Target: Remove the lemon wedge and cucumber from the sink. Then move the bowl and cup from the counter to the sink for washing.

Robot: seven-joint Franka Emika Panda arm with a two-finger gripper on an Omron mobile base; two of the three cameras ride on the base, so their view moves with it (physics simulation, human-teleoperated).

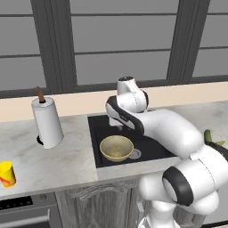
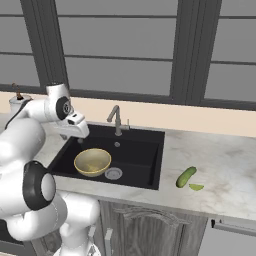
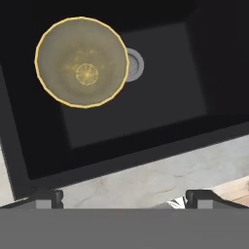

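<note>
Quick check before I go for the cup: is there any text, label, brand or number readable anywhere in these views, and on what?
No readable text anywhere.
cup: red markings on its yellow side, too small and blurred to read as letters or a sign.
bowl, sink, faucet, paper towel roll, cucumber, lemon wedge: no lettering seen.

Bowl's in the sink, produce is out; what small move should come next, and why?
Probably swing the open hand left toward the cup: it stands on the counter, while the bowl sits in the sink and the cucumber and lemon wedge lie outside.
</note>
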